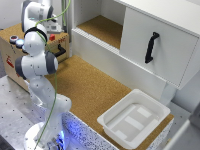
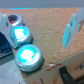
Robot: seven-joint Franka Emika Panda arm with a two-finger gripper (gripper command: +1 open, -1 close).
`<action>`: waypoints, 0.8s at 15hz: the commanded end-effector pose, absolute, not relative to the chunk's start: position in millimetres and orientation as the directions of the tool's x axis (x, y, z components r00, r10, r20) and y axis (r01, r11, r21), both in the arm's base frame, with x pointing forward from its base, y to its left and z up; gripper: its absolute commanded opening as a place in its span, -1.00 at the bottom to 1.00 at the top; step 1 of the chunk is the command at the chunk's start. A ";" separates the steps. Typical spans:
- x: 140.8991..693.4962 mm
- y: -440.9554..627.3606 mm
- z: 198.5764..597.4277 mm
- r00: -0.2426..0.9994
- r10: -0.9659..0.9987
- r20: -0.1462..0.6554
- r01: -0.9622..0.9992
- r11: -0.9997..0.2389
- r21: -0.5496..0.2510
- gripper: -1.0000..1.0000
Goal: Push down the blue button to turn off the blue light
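In the wrist view three round buttons sit in a row on a cork-topped wooden box point(image 2: 50, 20). Two of them glow cyan-blue: the middle one point(image 2: 21, 34) and the end one point(image 2: 29, 56). I cannot tell which of the two has the blue cap. The third button point(image 2: 15, 21) is dark with a reddish cap. My gripper point(image 2: 35, 27) hangs above the box, open and empty, with its fingers point(image 2: 69, 30) spread wide beside the row. In the exterior view my arm point(image 1: 34, 50) reaches over the box point(image 1: 10, 55) at the exterior view's left, and the gripper is hidden.
A small red thing point(image 1: 51, 37) and a black handle point(image 1: 60, 50) are on the box. A white tray point(image 1: 132, 117) stands at the cork table's front right. A white cabinet with a black handle point(image 1: 151, 47) and an open shelf point(image 1: 102, 27) stand behind.
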State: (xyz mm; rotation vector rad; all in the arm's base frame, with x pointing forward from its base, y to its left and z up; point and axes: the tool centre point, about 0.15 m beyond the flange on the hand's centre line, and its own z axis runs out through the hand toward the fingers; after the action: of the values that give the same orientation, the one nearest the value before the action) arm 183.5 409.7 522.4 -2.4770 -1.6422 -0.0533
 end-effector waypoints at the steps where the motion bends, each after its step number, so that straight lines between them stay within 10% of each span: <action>1: 159.3 480.8 532.0 0.390 0.919 0.057 0.920 -0.387 -0.056 1.00; 7: 154.6 529.8 519.4 0.340 0.940 -0.013 0.939 -0.339 0.049 1.00; 8: 152.7 534.1 516.9 0.328 0.944 -0.020 0.944 -0.327 0.047 -1.00; 12: 153.8 552.3 514.5 0.285 0.958 -0.041 0.957 -0.282 0.064 -1.00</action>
State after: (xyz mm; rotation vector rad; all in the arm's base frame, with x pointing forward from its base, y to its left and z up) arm 146.7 494.2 507.7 -2.4340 -1.7851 -0.1602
